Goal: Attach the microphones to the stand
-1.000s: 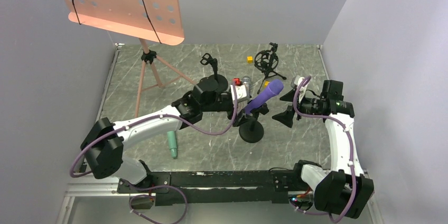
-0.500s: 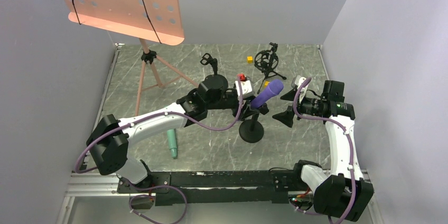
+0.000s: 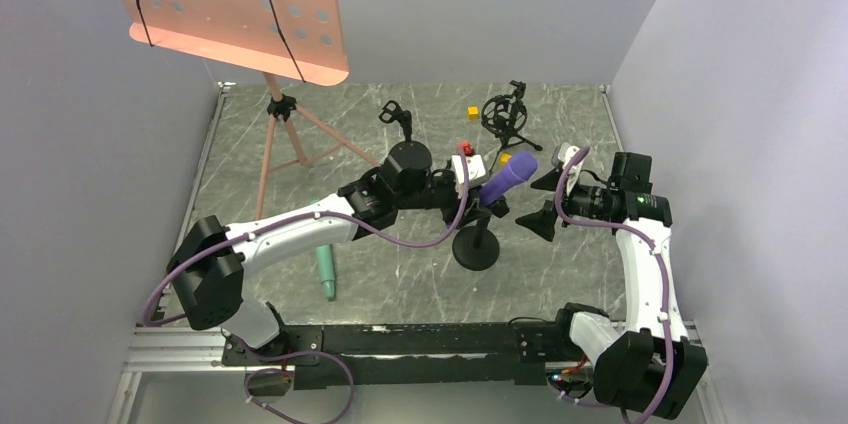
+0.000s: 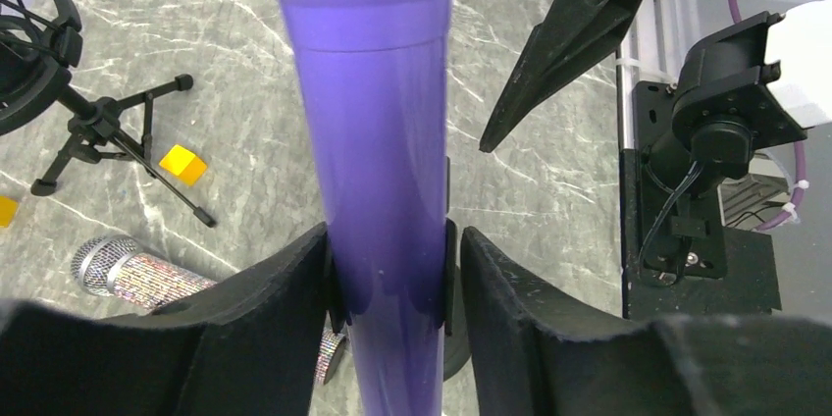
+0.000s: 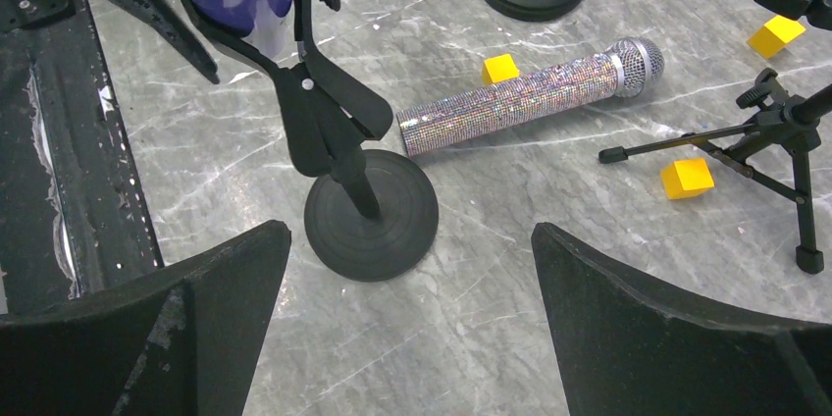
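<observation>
The purple microphone [image 3: 505, 179] sits tilted in the clip [image 5: 314, 112] of the round-based black stand [image 3: 476, 249], head up and to the right. My left gripper [image 3: 474, 199] is shut around its handle [image 4: 383, 141] at the clip: the left finger presses the clip and the right finger is nearly on it. To the stand's right, my right gripper [image 3: 536, 202] hovers wide open and holds nothing. The glittery silver microphone [image 5: 520, 97] lies flat behind the stand. By the left arm, the mint green microphone [image 3: 326, 272] lies on the table.
A pink music stand [image 3: 230, 4] on a tripod rises at the back left. A black shock-mount tripod [image 3: 505, 119] and another small clip stand [image 3: 398, 116] are at the back. Yellow cubes [image 5: 687, 178] [image 5: 500, 68] lie near the silver microphone.
My left gripper slid right along the purple microphone and its jaws narrowed from wide open onto the handle at the clip. The right arm has stayed put.
</observation>
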`<state>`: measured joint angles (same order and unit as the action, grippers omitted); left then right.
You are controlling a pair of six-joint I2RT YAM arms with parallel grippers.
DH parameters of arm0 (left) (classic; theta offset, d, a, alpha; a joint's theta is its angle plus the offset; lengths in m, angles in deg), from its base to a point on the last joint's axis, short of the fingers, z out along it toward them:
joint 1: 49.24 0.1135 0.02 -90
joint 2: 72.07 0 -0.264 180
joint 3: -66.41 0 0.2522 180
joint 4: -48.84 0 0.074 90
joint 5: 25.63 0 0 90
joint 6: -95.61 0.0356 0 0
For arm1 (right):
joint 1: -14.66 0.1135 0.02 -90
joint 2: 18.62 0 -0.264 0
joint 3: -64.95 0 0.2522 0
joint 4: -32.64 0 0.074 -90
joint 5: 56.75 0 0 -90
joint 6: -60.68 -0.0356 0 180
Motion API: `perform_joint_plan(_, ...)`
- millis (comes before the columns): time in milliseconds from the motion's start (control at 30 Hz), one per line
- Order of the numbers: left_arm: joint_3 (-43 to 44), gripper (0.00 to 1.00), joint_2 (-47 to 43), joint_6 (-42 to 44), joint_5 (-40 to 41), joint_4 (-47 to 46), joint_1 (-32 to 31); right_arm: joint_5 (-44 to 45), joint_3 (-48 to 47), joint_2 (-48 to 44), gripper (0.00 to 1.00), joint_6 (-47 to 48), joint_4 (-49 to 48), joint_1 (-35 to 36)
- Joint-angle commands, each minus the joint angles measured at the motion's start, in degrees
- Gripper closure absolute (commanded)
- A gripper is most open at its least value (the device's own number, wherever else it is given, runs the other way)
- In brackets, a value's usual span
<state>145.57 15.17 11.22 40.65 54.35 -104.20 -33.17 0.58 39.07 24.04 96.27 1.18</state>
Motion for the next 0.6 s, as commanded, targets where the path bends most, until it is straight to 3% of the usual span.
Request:
perform_joint_plan(0, 2.28, 0.53, -0.25, 0.91, 0.23, -0.20, -0.33, -0.82, -0.30, -0.08, 0.00, 0.25, -0.47, -0.24)
perform_joint_plan(67, 3.09, 0.68, -0.03, 0.82, -0.12, 0.54, -0.32, -0.82, -0.29, -0.21, 0.00, 0.25, -0.47, -0.21)
perform_joint_plan(167, 3.46, 0.81, -0.45, -0.05, -1.69, 0.14, -0.32, -0.82, -0.28, -0.30, 0.00, 0.34, -0.34, -0.24)
perform_joint_plan(567, 8.25, 0.86, -5.77, -4.65, -0.14, 1.38, -0.26, -0.67, -0.41, -0.62, 0.00, 0.78, -0.05, -0.28)
